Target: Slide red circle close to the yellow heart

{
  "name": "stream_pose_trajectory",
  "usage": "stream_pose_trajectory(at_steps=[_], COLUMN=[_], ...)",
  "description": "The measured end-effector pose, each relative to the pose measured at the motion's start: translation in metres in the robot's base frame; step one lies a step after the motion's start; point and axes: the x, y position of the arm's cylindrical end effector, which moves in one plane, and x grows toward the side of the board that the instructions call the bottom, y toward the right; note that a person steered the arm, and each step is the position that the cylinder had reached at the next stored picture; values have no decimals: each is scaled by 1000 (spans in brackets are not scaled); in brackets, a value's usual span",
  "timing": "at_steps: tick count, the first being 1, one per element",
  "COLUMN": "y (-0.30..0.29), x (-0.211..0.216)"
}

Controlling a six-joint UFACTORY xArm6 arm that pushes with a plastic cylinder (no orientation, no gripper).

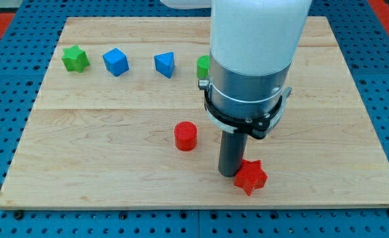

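Note:
The red circle [185, 136], a short red cylinder, lies on the wooden board [102, 145] a little below the middle. My tip [231, 173] stands on the board to the circle's lower right, apart from it, and touches the left side of a red star [250, 176]. No yellow heart shows in the camera view; the arm's wide body covers part of the board's upper right.
Along the view's top stand a green star [75, 59], a blue cube [115, 62], a blue triangular block [164, 64] and a green block [203, 66] half hidden behind the arm. The board lies on a blue perforated table [9, 99].

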Motion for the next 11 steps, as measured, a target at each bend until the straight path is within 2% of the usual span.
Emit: stream_pose_trajectory(at_steps=[1,2,3,4,7,8,11], y=[-98,-157,-137,-87,-56,-20,21], x=[-11,-31,-64,-64,-47,-47,-47])
